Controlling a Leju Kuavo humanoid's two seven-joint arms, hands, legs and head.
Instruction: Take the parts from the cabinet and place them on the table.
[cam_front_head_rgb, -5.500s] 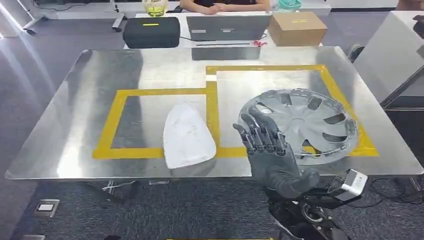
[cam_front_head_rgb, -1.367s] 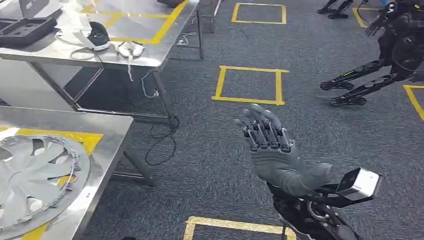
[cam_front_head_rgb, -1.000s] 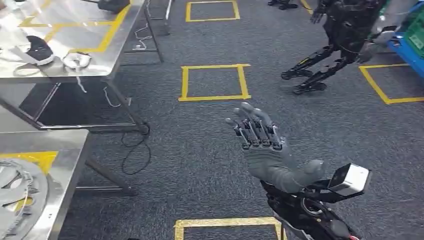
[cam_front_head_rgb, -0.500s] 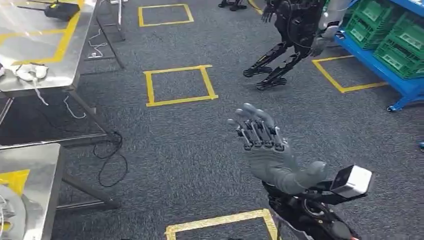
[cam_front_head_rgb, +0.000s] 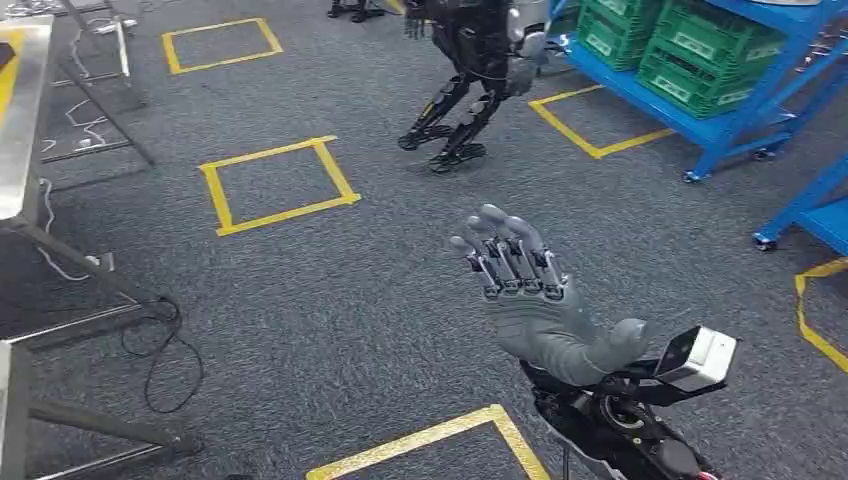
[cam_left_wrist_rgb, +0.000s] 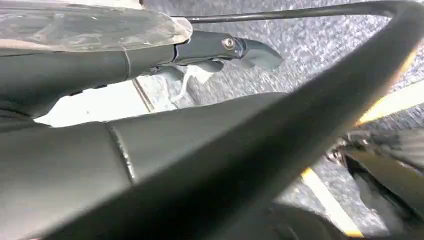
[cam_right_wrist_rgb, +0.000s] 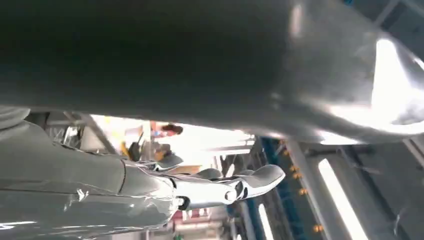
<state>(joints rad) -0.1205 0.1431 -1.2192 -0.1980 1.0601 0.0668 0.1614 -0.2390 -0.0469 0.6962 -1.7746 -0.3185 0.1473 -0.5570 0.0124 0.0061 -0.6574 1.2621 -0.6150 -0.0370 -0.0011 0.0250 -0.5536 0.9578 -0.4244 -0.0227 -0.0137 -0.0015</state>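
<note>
**Right hand raised bare over the grey floor, blue rack ahead**

Right hand (cam_front_head_rgb: 525, 290): held up over the carpet, palm upward, fingers (cam_front_head_rgb: 500, 245) straight and spread a little, nothing in them. Grey glove-like cover; a small white-faced box (cam_front_head_rgb: 697, 357) sits at the wrist behind it. In the right wrist view the same hand (cam_right_wrist_rgb: 150, 185) shows as a silvery cover with pale fingers reaching out, bare of any load.

Left hand (cam_left_wrist_rgb: 150, 55): seen in the left wrist view as a dark cover ending in a grey fingertip (cam_left_wrist_rgb: 255, 52) stretched out above the carpet. Most of the hand is blocked by dark rounded shapes close to the lens; I cannot tell whether its fingers are spread or curled.

Blue rack (cam_front_head_rgb: 740, 110): far right of the head view, a blue metal frame on small feet, well apart from the raised hand. It carries green crates (cam_front_head_rgb: 700, 55) set side by side on its low shelf. Which parts lie inside the crates cannot be made out.

Floor (cam_front_head_rgb: 350, 290): dark grey carpet marked with yellow tape squares (cam_front_head_rgb: 275, 185), one near the middle, others at the far left, by the rack and at the near edge.

Second robot (cam_front_head_rgb: 470, 70): black legs and body, standing near the rack's left end.

Steel table (cam_front_head_rgb: 25, 110): at the left edge, with thin legs and a loose black cable (cam_front_head_rgb: 165, 350) looped on the carpet beside it.
</note>
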